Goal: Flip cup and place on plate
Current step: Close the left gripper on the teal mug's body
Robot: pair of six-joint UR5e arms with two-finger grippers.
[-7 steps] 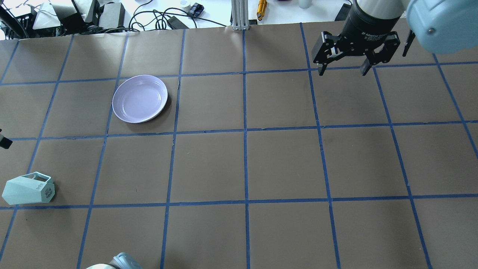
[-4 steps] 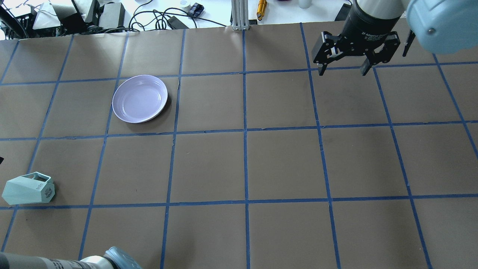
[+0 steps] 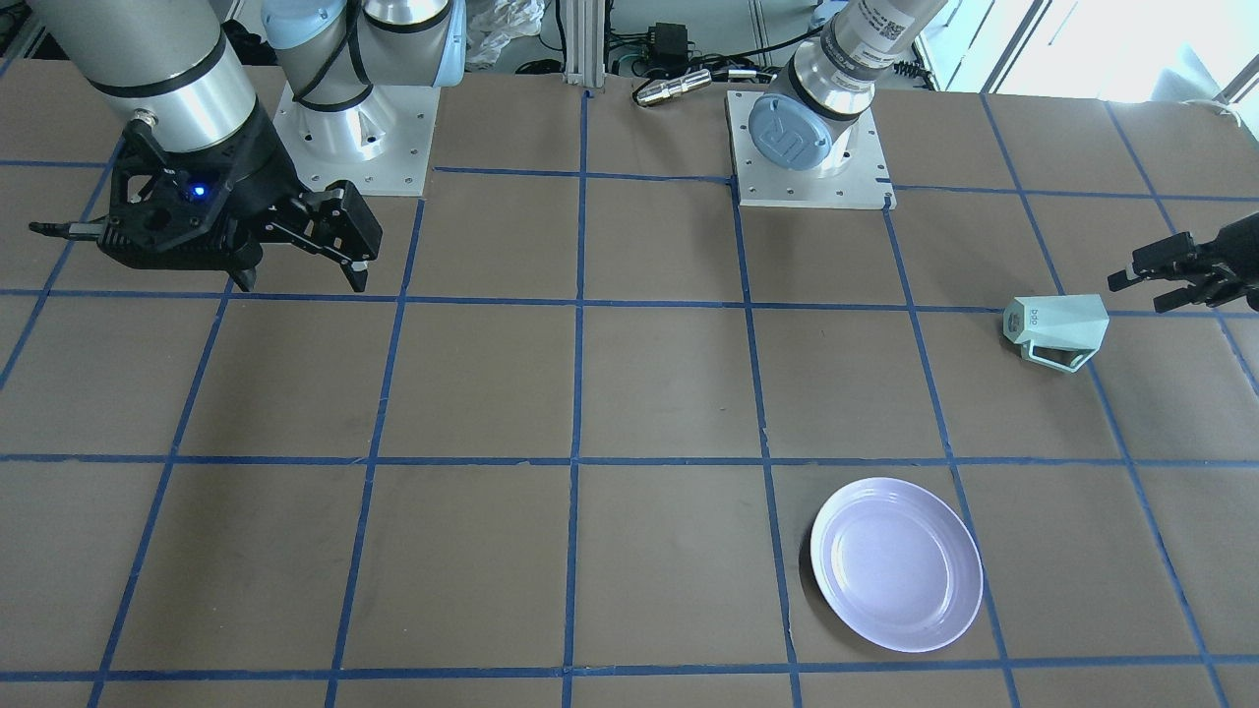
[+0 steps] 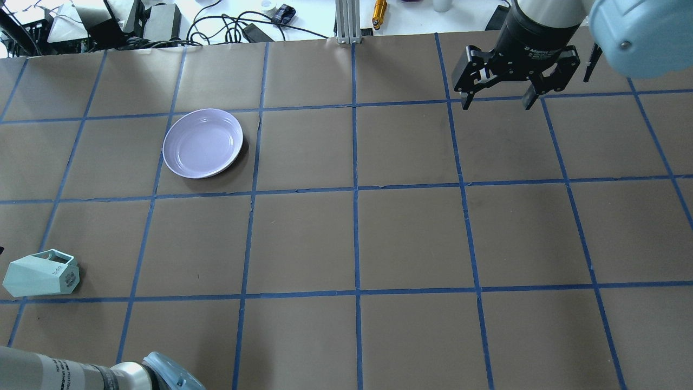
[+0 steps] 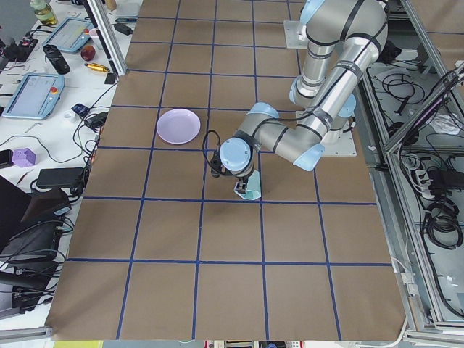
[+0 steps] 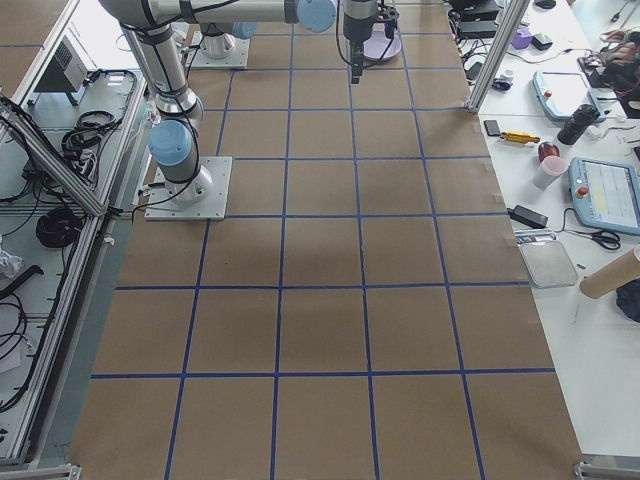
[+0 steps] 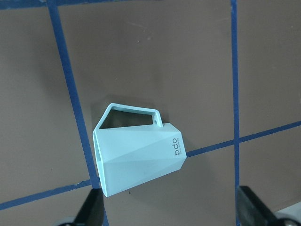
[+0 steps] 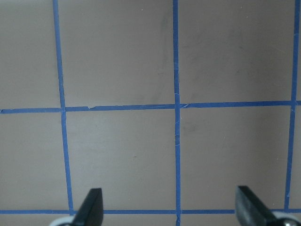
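Left gripper (image 7: 169,209) is hovering wide open near the cup (image 7: 136,157), which is lying sideways well in from the table's (image 4: 411,238) edges. Right gripper (image 4: 496,100) is hanging wide open, and the plate (image 4: 203,143) is sitting well apart.

Brown paper covers the table (image 4: 303,238) — blue tape (image 4: 356,238) grids it — cables (image 4: 216,23) clutter the white bench (image 4: 311,16) behind.

Mint cup (image 7: 138,157), handle toward top, rim over blue tape (image 7: 69,80), left gripper (image 7: 171,209) spread
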